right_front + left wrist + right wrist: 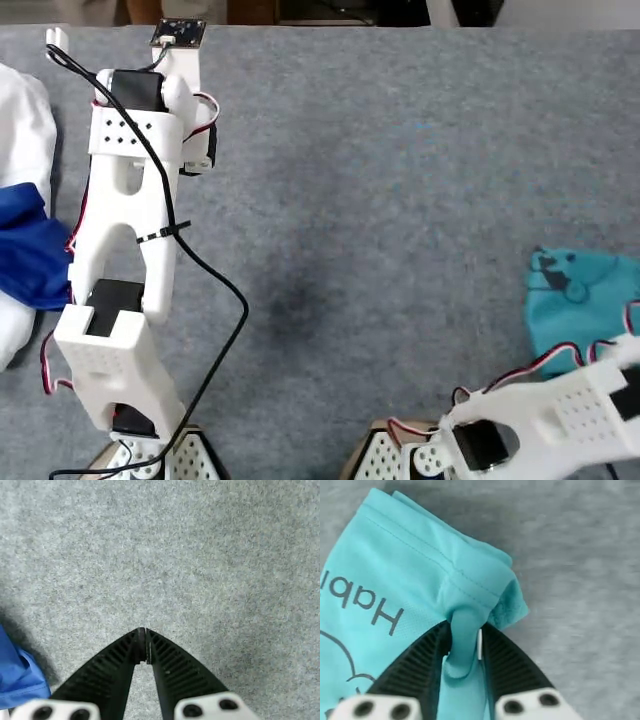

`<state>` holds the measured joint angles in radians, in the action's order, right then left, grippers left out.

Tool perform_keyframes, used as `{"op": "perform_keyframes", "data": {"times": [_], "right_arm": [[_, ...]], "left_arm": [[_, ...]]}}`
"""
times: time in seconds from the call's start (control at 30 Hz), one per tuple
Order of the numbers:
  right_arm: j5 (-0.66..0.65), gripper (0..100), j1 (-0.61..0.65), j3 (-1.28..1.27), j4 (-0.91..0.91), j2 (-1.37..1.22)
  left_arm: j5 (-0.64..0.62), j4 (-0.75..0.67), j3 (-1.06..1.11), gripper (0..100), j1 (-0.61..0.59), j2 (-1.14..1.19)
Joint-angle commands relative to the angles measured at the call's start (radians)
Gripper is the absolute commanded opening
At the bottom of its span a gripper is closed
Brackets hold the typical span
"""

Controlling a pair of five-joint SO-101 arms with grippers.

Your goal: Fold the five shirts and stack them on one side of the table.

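Observation:
A teal shirt (pixel 580 300) with dark print lies at the table's right edge. My right gripper (pixel 466 639) is shut on a fold of the teal shirt (pixel 410 580), pinching the cloth between its black fingers. The right arm (pixel 560 410) comes in from the lower right. At the left edge lie a white shirt (pixel 25 140) and a blue shirt (pixel 30 250), the blue one over the white. My left gripper (pixel 142 647) is shut on nothing, over bare grey cloth, with a corner of the blue shirt (pixel 17 675) beside it. The left arm (pixel 130 200) stretches toward the far edge.
The grey felt table cover (pixel 400 200) lies bare across the middle and far right. The bases of both arms (pixel 390 460) stand at the near edge, and a black cable (pixel 215 280) trails beside the left arm.

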<state>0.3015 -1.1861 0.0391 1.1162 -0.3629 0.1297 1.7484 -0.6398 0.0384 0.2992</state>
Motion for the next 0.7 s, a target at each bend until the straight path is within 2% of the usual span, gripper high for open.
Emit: {"op": "perform_keyframes", "data": {"times": [0.0, 0.27, 0.67], "right_arm": [[-0.035, 0.5, -0.079, 0.056, -0.003, 0.07], [-0.095, 0.5, -0.234, 0.056, -0.075, 0.044], [-0.129, 0.5, -0.285, 0.054, -0.009, -0.018]], "left_arm": [[-0.009, 0.012, -0.011, 2, 0.002, -0.059], [-0.005, 0.012, -0.011, 2, -0.003, -0.059], [-0.003, 0.011, -0.011, 2, 0.0, -0.051]]}}
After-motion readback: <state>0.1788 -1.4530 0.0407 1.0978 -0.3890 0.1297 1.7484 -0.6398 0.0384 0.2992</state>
